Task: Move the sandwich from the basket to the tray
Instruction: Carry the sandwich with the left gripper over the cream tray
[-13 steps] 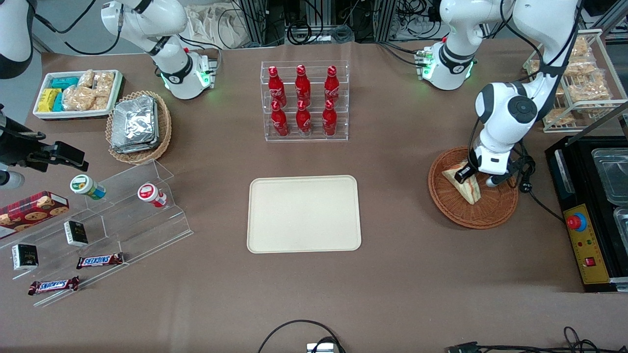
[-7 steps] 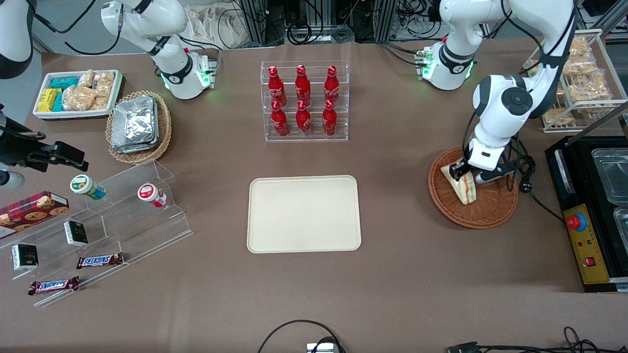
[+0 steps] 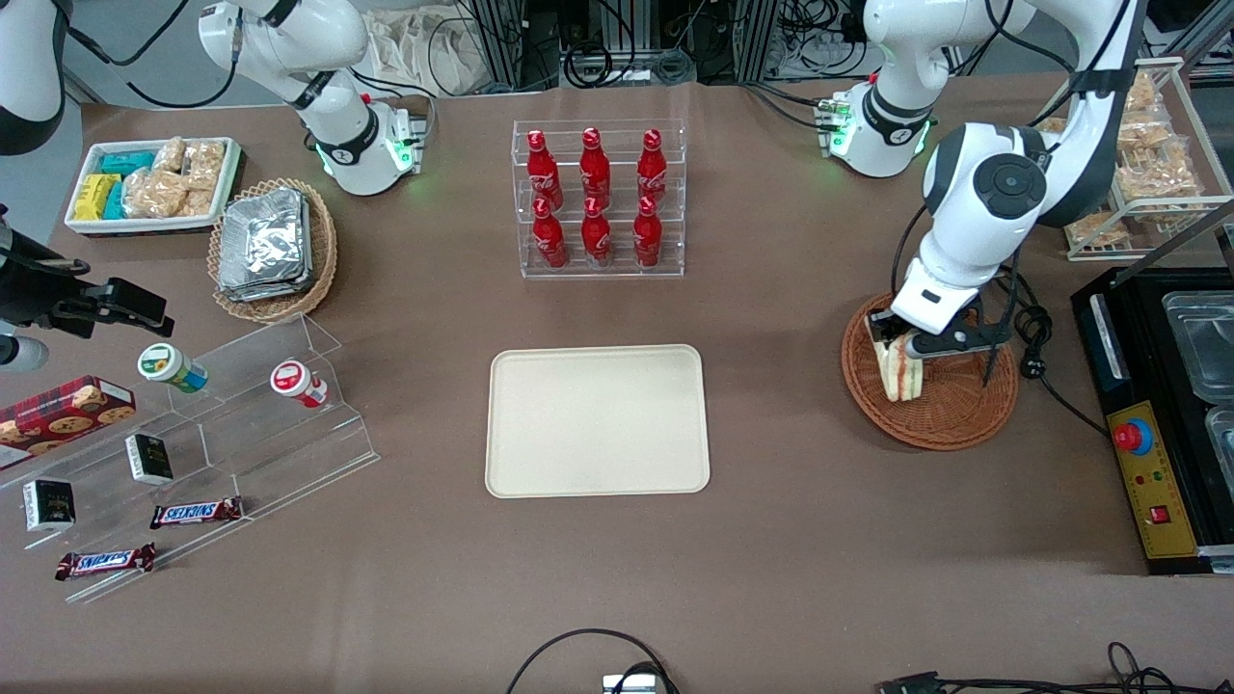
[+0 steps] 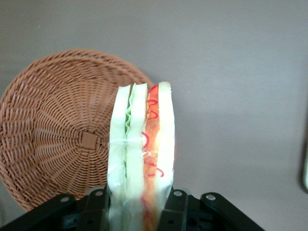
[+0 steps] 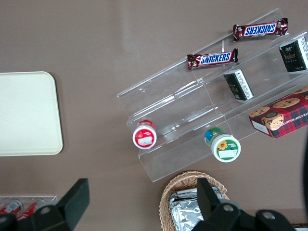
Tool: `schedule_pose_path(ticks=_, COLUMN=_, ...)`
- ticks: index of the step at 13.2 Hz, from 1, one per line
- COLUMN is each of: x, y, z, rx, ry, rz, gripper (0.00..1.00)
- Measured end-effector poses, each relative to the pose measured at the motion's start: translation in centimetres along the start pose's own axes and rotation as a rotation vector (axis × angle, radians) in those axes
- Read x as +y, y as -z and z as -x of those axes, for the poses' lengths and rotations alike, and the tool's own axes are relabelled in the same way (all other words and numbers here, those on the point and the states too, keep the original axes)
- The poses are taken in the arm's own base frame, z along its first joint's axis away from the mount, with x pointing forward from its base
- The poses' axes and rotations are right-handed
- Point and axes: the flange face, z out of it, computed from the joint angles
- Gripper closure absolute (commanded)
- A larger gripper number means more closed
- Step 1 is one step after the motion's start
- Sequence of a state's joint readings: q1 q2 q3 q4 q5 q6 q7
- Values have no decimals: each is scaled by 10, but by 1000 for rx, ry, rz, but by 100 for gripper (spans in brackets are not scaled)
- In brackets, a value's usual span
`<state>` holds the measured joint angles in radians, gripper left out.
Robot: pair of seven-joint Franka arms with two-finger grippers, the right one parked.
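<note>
"SNICKERS" reads on 2 brown bars (image 5: 212, 59) (image 5: 260, 30) on the clear stepped acrylic stand (image 5: 192, 103) toward the parked arm's end of the table; no other text is legible.

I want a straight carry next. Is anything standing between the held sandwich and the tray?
Nothing visible does. The gripper holds the sandwich above the basket; only bare table lies between it and the tray.

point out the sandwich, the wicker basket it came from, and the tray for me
sandwich (image 4: 142, 159), left wrist view, on its filling edge, above where the gripper (image 4: 137, 204) clamps it.
basket (image 3: 950, 424), front view, on its woven rim nearest the camera.
tray (image 3: 598, 421), front view, on its bare cream middle.
</note>
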<state>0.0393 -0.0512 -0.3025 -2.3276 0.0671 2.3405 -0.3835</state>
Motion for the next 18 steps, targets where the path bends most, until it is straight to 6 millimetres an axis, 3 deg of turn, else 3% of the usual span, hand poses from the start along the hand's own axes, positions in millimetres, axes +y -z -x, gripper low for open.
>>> schedule_pose_path(ticks=4, x=61, y=35, z=-12, rx=-6, ry=-103, rz=15, gripper=64)
schedule_pose_path(ticks=10, x=139, y=36, z=-31, rx=-21, ry=-212, rz=108, gripper=67)
schedule_pose_path(ticks=15, x=176, y=39, z=-37, rx=-4, ry=-220, rz=127, gripper=68)
schedule_pose_path(ticks=18, x=212, y=31, z=-37, rx=-1, ry=-188, rz=125, gripper=69)
